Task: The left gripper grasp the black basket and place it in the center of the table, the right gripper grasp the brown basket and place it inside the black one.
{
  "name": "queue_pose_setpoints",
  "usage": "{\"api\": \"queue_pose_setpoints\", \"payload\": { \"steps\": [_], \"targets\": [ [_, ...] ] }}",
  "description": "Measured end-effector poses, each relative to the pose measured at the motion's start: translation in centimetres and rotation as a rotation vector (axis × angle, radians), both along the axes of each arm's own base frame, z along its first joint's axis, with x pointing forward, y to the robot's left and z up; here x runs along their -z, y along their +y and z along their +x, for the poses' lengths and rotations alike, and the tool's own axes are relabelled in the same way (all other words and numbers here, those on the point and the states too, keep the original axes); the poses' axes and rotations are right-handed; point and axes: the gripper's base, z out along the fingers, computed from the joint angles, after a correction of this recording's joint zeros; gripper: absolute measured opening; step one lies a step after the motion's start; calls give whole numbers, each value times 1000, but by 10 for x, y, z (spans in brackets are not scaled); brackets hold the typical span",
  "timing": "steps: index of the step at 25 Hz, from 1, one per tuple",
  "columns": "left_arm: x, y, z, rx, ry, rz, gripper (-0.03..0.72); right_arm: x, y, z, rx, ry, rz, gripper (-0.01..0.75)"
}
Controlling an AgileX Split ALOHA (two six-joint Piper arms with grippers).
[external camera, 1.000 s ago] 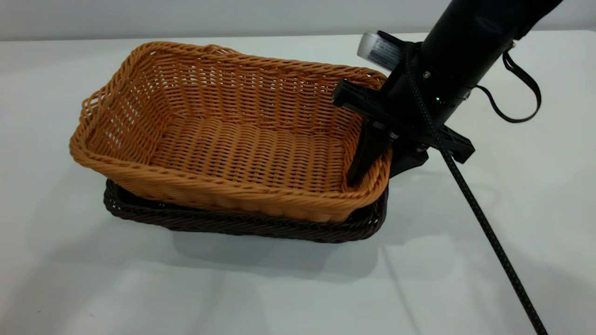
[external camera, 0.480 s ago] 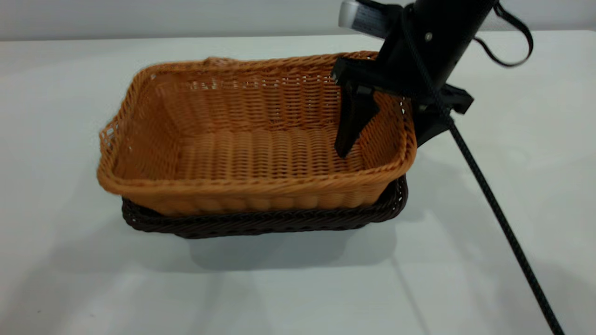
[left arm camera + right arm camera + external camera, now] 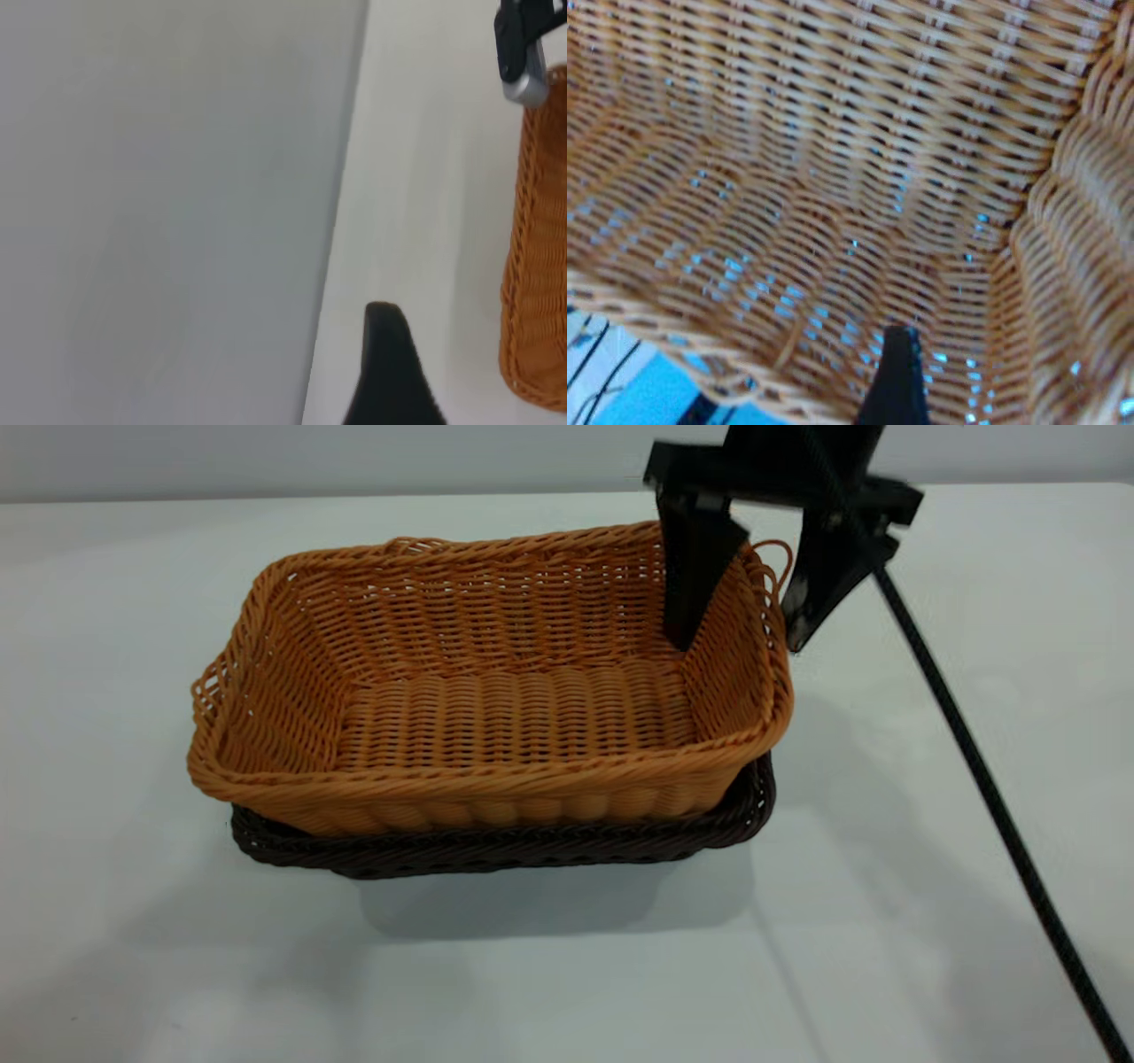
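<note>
The brown basket (image 3: 496, 708) sits level inside the black basket (image 3: 496, 850), whose dark rim shows beneath it near the middle of the table (image 3: 133, 957). My right gripper (image 3: 738, 638) is open and empty, raised above the brown basket's right end wall. One finger (image 3: 691, 576) hangs over the inside and the other (image 3: 819, 584) over the outside, neither touching the wicker. The right wrist view looks down into the brown basket (image 3: 833, 177) past one fingertip (image 3: 897, 381). My left gripper (image 3: 386, 372) shows only as a dark tip over bare table, apart from the brown basket (image 3: 536, 266).
The right arm's black cable (image 3: 992, 806) runs diagonally down over the table to the right of the baskets. Part of the right arm's head (image 3: 523, 53) shows in the left wrist view. The wall lies behind the table's far edge (image 3: 266, 498).
The right gripper let go of the brown basket's right wall, opened and rose. The brown basket, tilted a second ago, settled level in the black basket, and both shifted slightly right.
</note>
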Motion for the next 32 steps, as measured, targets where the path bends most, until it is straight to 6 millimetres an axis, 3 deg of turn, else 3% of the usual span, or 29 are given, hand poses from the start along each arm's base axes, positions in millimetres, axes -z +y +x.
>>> {"api": "queue_pose_setpoints", "payload": {
  "steps": [3, 9, 15, 20, 25, 28, 32],
  "targets": [
    [-13, 9, -18, -40, -12, -69, 435, -22, 1, 8, -31, -40, -5, 584],
    [-32, 27, -55, -119, 13, -197, 435, -93, 3, 16, -15, -231, 57, 575],
    [-44, 50, -102, -205, 83, -327, 435, -185, -11, -16, -12, -424, 133, 574],
    [-47, 73, -133, -354, 133, -406, 435, -270, -34, -72, 10, -618, 220, 574],
    [-45, 99, -143, -630, 93, -516, 435, -338, -64, -143, 29, -810, 309, 574],
    [-34, 111, -149, -731, 74, -527, 435, -355, -83, -189, 29, -886, 341, 574],
    [-1, 115, -153, -790, 126, -488, 435, -349, -108, -242, 31, -939, 326, 574]
  ]
}}
